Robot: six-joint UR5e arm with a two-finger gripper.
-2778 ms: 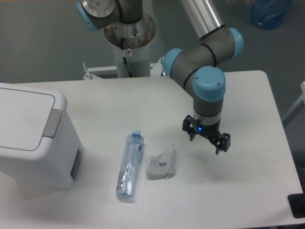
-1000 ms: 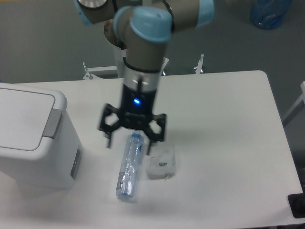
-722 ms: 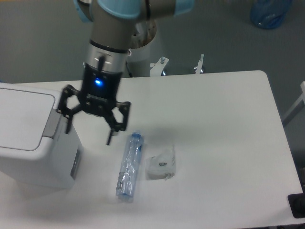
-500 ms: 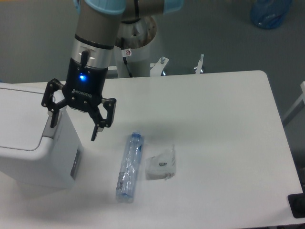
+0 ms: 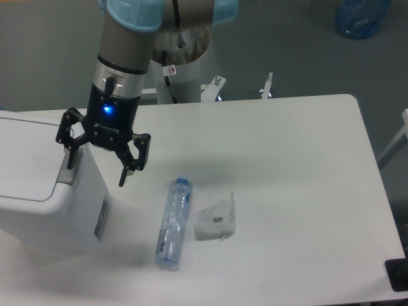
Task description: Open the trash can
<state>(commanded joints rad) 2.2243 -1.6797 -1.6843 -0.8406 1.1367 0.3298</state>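
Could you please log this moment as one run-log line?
gripper: open, above latch edge | trash can: lid shut | plastic bottle, crumpled wrapper: lying on table

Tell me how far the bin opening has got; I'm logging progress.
Done: the arm has crossed the table, and the gripper hangs open beside the trash can, one finger over its grey latch. In hand: lining up on that latch; I can't tell whether it touches. Left: the lid lies flat and shut, so pressing and opening remain. The bottle and crumpled wrapper lie untouched.
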